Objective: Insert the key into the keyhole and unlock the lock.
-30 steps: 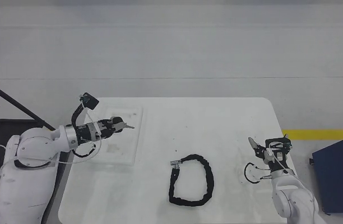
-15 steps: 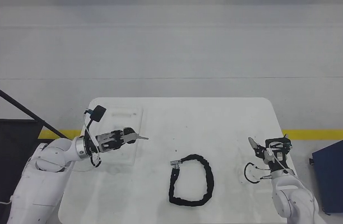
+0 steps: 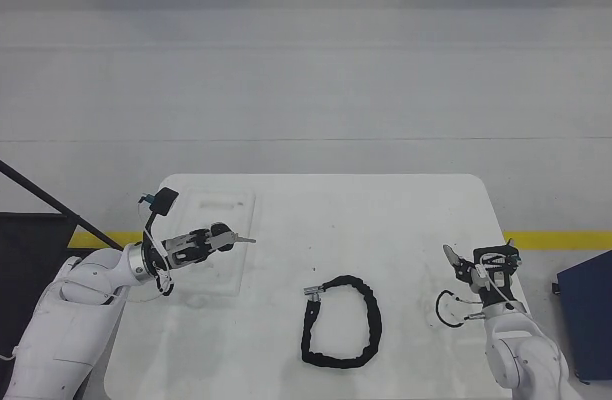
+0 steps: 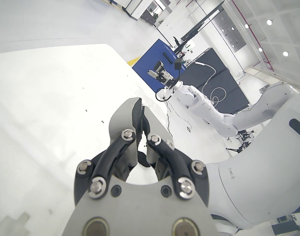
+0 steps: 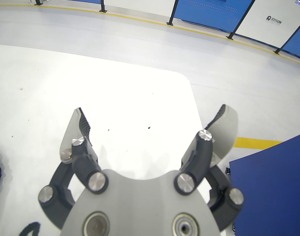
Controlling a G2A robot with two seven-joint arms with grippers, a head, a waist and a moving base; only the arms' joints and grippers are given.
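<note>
Ideally we line the key (image 3: 244, 240), pinched in our left gripper (image 3: 229, 239), squarely with the lock (image 3: 374, 320) end; right gripper (image 5: 151, 117) fingers spread.

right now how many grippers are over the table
2. The left gripper is above the left side of the table, shut on the key; the right gripper is near the right edge, open and empty. None looks hidden.

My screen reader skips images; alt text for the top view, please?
The left pincer, shut on the key, hangs over the left of the table. A black chain lock lies looped mid-table; the right pincer is open by the right edge.
</note>
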